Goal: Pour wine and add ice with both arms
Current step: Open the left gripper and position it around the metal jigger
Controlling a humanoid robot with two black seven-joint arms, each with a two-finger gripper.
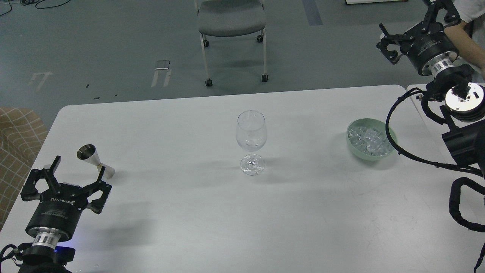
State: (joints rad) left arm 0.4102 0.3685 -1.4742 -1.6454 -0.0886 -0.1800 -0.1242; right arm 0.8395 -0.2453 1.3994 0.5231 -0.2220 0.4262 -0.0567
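Note:
A clear wine glass (251, 138) stands upright in the middle of the white table (189, 212). A small metal jigger (94, 161) stands tilted-looking at the left. The ice (368, 139) is a heap of clear cubes in a pale green bowl (390, 149) at the right. No wine can be made out. My left gripper (79, 167) is open and empty, just in front of the jigger, which shows between its fingers. My right gripper (411, 16) is open and empty, high beyond the table's far right corner.
A grey wheeled chair (231, 21) stands on the floor behind the table. A person's arm (466, 36) shows at the top right beside my right arm. A tan checked seat (15, 129) lies off the table's left edge.

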